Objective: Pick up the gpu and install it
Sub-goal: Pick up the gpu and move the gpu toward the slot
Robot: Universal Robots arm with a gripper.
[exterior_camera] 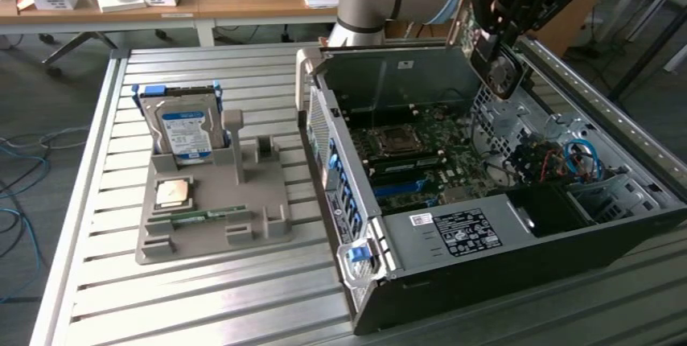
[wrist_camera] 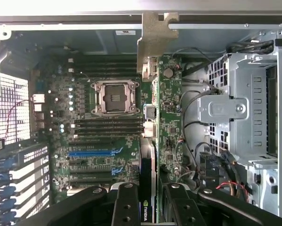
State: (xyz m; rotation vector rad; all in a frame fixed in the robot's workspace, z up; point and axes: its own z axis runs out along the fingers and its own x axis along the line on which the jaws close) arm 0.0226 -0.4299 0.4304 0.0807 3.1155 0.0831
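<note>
- Gripper (exterior_camera: 513, 16) hangs above the far end of the open computer case (exterior_camera: 462, 278), near the far edge of the bench (exterior_camera: 193, 306) on the exterior view's right.
- Jaws pinch the gpu (exterior_camera: 496, 60). In the wrist view the two black fingers (wrist_camera: 125, 207) sit either side of the card's near end, with the gripper (wrist_camera: 150, 200) closed onto it.
- The gpu (wrist_camera: 168, 122) is held clear of the case interior, in the air and not seated in any slot. The wrist view sees it edge-on, its green board running away from the camera.
- The silvery bracket (wrist_camera: 156, 40) is at the card's far end, over the case's far wall.
- Below the card lies the motherboard (wrist_camera: 60, 94), with the bare CPU socket (wrist_camera: 113, 96) and a blue expansion slot (wrist_camera: 93, 153) in plain sight. The card lines up between the socket and the drive cage (wrist_camera: 244, 108).
- In the exterior view the case lies on its side, open upward, along the bench's edge on the exterior view's right, with the motherboard (exterior_camera: 429, 149) exposed.
- A grey holder tray (exterior_camera: 231, 217) sits just beside the case, toward the bench's edge on the exterior view's left.
- On the tray, a hard drive (exterior_camera: 185, 129) stands upright at the far end, a CPU chip (exterior_camera: 174, 193) lies flat, and a RAM stick (exterior_camera: 199, 217) lies nearer the front edge.
</note>
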